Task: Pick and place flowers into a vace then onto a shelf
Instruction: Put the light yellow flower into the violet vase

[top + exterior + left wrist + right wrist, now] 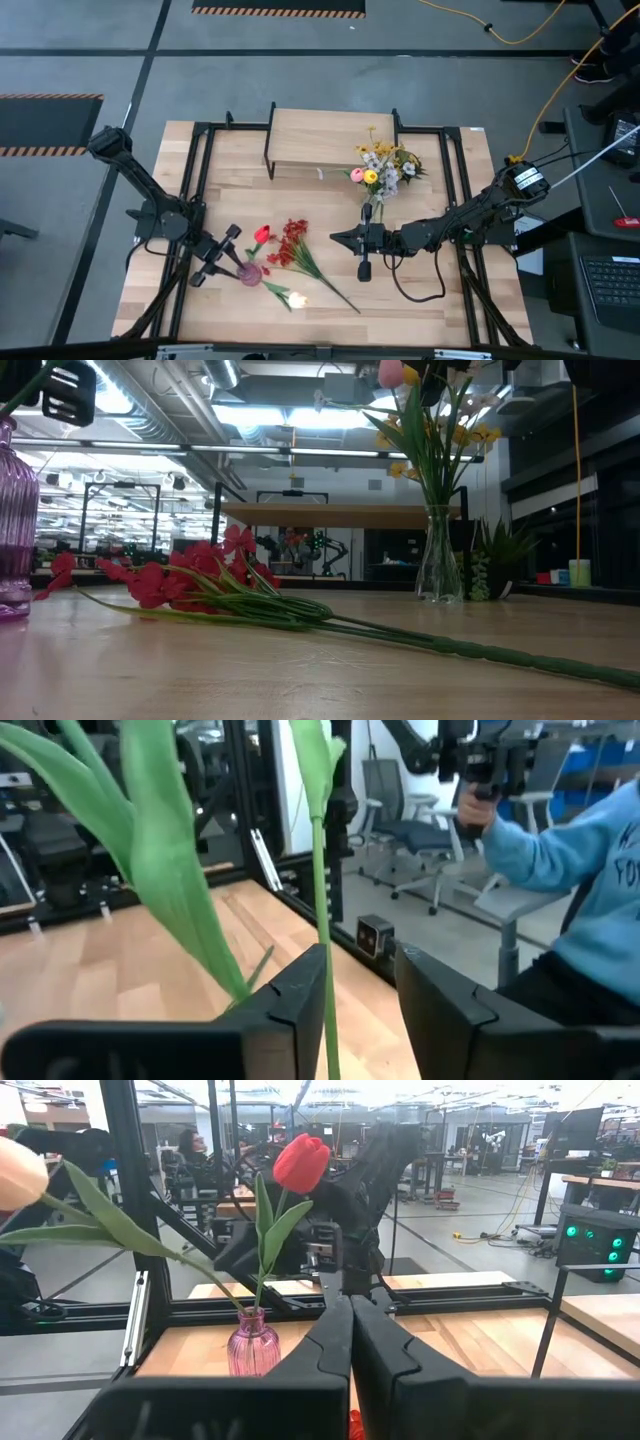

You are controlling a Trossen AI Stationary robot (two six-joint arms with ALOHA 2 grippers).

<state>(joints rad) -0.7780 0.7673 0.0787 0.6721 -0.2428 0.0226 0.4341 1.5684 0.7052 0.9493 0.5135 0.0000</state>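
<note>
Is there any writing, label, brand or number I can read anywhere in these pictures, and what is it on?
"FO": dark letters on the chest of the person's blue sweatshirt in the left wrist view, cut off by the picture's edge, so the full word cannot be read.
Nothing else is readable: no text shows on the purple vase, the clear vase or the shelf.
</note>
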